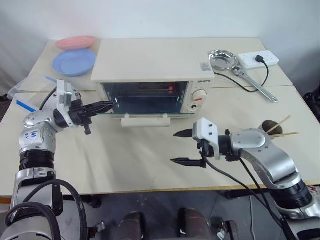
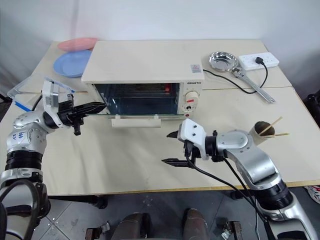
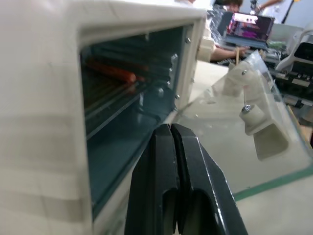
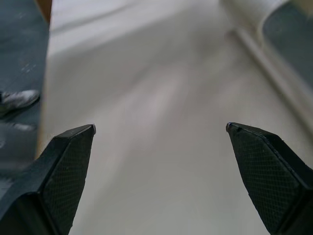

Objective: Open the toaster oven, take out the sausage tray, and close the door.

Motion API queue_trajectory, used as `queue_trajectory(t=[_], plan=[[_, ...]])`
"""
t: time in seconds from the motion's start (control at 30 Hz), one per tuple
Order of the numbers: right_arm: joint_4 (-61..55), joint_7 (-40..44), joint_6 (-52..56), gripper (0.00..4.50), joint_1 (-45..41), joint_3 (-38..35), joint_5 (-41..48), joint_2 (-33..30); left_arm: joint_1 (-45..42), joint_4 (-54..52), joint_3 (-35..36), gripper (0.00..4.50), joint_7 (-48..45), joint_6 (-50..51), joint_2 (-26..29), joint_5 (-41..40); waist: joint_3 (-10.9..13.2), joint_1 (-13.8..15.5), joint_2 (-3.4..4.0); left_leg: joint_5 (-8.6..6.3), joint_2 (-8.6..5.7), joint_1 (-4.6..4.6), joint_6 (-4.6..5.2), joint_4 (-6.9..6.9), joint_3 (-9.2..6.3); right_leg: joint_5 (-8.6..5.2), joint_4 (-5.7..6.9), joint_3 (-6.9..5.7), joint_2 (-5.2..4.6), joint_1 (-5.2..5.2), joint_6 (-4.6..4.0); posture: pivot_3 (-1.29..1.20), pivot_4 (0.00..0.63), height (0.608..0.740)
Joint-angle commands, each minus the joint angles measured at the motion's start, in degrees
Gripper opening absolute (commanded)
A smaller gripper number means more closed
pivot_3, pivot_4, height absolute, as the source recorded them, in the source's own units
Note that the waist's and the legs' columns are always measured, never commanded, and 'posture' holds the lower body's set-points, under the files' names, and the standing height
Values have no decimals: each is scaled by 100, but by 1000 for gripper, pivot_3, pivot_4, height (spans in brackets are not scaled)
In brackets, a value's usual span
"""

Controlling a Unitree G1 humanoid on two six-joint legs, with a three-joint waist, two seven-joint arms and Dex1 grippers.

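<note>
Head stereo downward; wrist cameras close.

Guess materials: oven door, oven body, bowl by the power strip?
Door: clear glass, likely; the table shows through it, with cream plastic-looking handle mounts. Oven body: cream, matte, probably painted sheet metal, though it could be plastic. Bowl: bare polished steel by its bright mirror-like reflections.

A lab or test room set up as a mock kitchen — plain white walls (image 1: 160, 17), pale tables (image 1: 130, 160) pushed together. Far right, a power strip (image 1: 258, 58) with trailing cable; beyond the toaster oven (image 3: 44, 98), a lit laptop (image 3: 249, 27) on a cluttered desk.
</note>
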Motion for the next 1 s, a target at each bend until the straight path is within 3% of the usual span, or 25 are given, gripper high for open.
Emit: queue_trajectory(t=[0.03, 0.27, 0.47, 0.6, 0.7, 0.8, 1.0], plan=[[-501, 281, 245, 4500, 134, -356, 345, -472, -42, -43, -182, 32, -263, -89, 72, 176, 1, 3, -2, 0, 0, 0, 1, 1, 0, 0, 0, 0, 0, 0, 0, 0, 150, 740], [-788, 620, 655, 4500, -68, -953, 1200, -986, 244, -71, -810, 32, -763, -740, 195, 859, 6, -7, -12, -1, 1, 0, 2, 1, 1, 0, -2, 0, 0, 0, 0, 0, 150, 740], [-641, 289, 760, 4500, -655, -1060, 1574, -644, 346, -65, -1160, 32, -876, -1242, 228, 1254, 16, -2, -30, -1, 2, -2, 2, 6, 0, 0, 0, 0, -1, 0, 0, 0, 150, 740], [-304, -156, 241, 4500, -1022, -503, 786, -220, 374, -28, -1370, 32, -819, -1680, 223, 1506, 17, -2, -30, -1, 2, -2, 2, 6, 1, 0, 1, 0, -2, -1, 0, 0, 150, 740], [125, -739, -416, 4500, -1366, 254, -303, 251, 426, -55, -1392, 32, -706, -2153, 173, 1563, 16, -6, -31, -1, 1, -2, 2, 6, 2, 0, 4, 0, -3, -2, 0, 0, 150, 740], [445, -1215, -752, 4500, -1597, 776, -1182, 556, 443, -97, -1140, 32, -432, -2291, 37, 1349, 16, -12, -31, -1, 1, -2, 2, 8, 6, 0, 17, 2, -5, -10, 0, 0, 150, 740], [1186, -2058, -1166, 4500, -1931, 1166, -2127, 1438, 842, -737, -342, 32, 468, -1847, -293, 600, 17, -30, -32, -1, 1, -9, 2, 14, 1, 0, 21, -1, -6, -13, 0, 0, 150, 740]])
